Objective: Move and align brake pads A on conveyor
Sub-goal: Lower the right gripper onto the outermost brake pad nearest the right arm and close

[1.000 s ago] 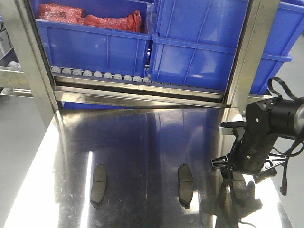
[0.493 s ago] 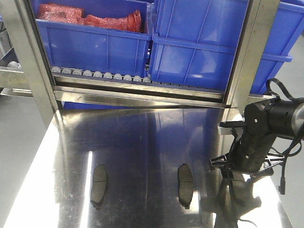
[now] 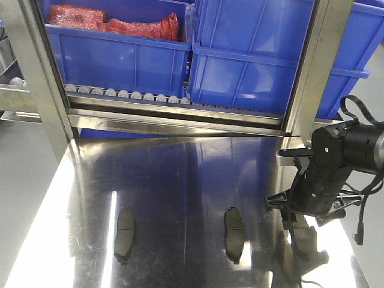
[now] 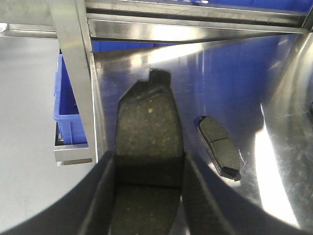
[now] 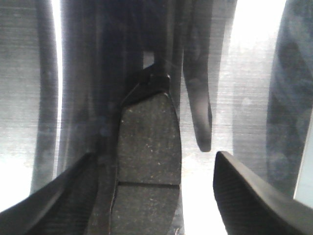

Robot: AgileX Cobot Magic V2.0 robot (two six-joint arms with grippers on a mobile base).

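Your left gripper (image 4: 146, 156) clamps a pad (image 4: 146, 122) across its width to keep it straight; your right gripper (image 5: 155, 156) stands wide astride a second pad (image 5: 146, 142), ready to close.

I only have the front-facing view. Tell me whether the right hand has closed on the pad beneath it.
Observer: No. The right wrist view shows the right hand open, its fingers either side of the brake pad, with a wide gap on one side.
Operator: Report the left hand; it's outside my frame.
Observer: In the left wrist view, the left hand has both fingers against the long edges of a second brake pad.
Operator: Say what lies near it.
Observer: A third pad lies flat on the steel tabletop, apart from it, on the right in that view.
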